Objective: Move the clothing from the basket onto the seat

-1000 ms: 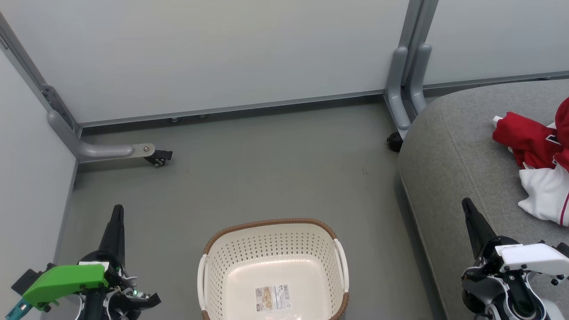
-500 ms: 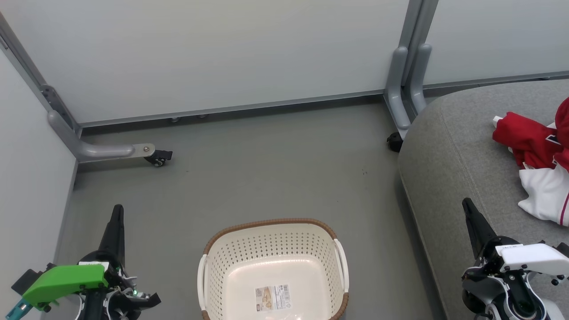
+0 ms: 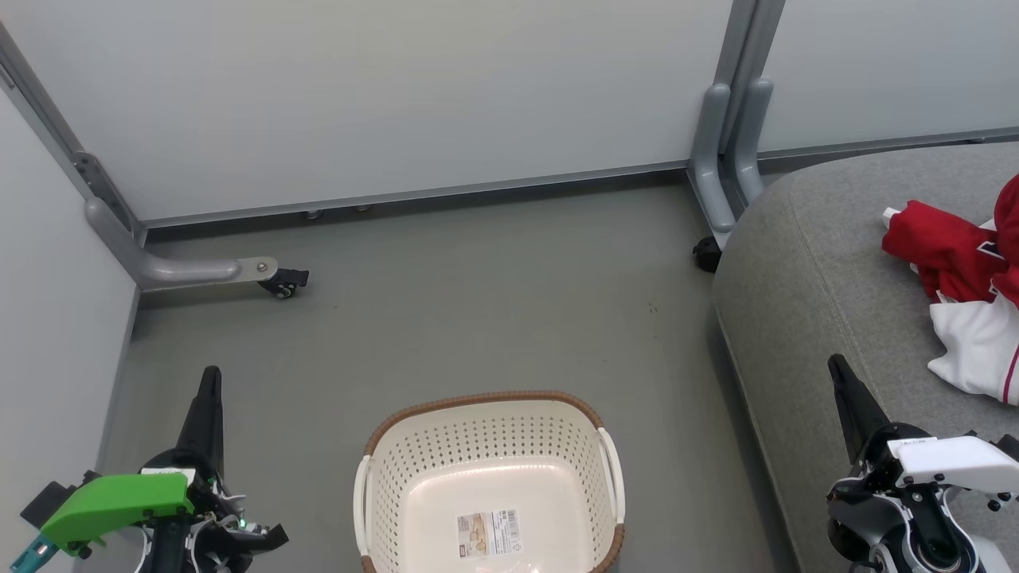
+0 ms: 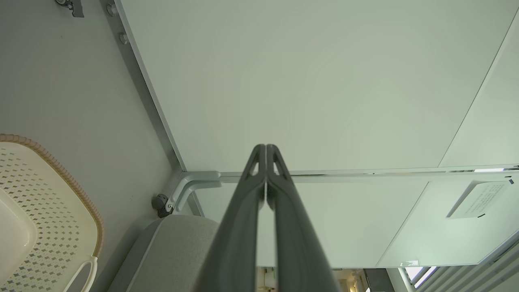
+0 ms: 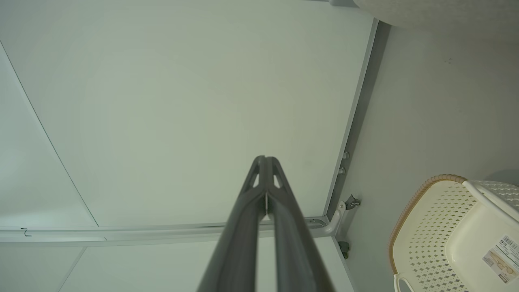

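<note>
You have the crumpled red-and-white thin-fabric clothing (image 3: 967, 294) lying on the large grey upholstered seat (image 3: 804, 263), ahead and right of your right gripper (image 3: 836, 364), its length running near-to-far. That gripper and your left gripper (image 3: 211, 374) are pinched closed, holding nothing.

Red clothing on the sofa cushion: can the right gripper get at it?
Probably yes: the right gripper, shut, is over the sofa cushion, with only bare cushion between it and the red clothing.

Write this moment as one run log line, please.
basket: no clothing visible inside | clothing: on seat | left gripper: shut | right gripper: shut
</note>
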